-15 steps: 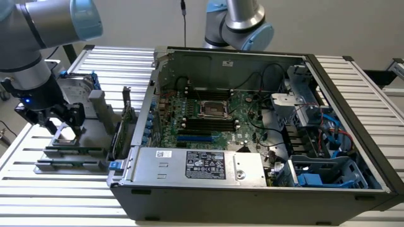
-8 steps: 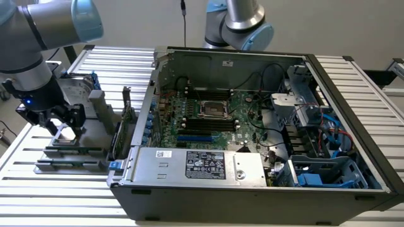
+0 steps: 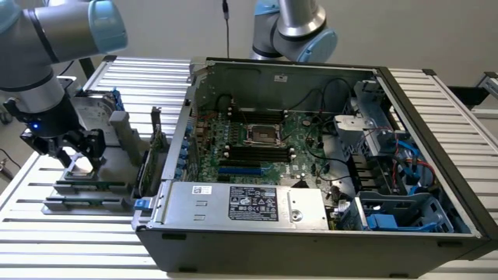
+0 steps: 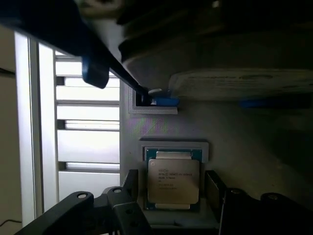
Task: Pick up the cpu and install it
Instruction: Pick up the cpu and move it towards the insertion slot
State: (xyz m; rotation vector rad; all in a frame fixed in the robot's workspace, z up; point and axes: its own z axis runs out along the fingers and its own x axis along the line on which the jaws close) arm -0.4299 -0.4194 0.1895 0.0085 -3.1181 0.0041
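Note:
The cpu (image 3: 81,170) is a flat square chip with a silver top, lying in a recess of the grey parts tray (image 3: 116,160) at the exterior view's left, outside the computer case. My gripper (image 3: 76,158) hangs straight over it, open. In the wrist view the cpu (image 4: 173,172) sits between the two dark fingers (image 4: 131,182), one on each side with a small gap to the chip's edges. Inside the case, the motherboard's empty cpu socket (image 3: 263,135) faces up.
The open computer case (image 3: 420,116) lies on the slatted table (image 3: 70,233), with the power supply (image 3: 245,204) along its front. Upright holders (image 3: 125,134) and a hard drive (image 3: 97,108) stand on the tray behind the gripper. A second arm (image 3: 300,32) stands at the back.

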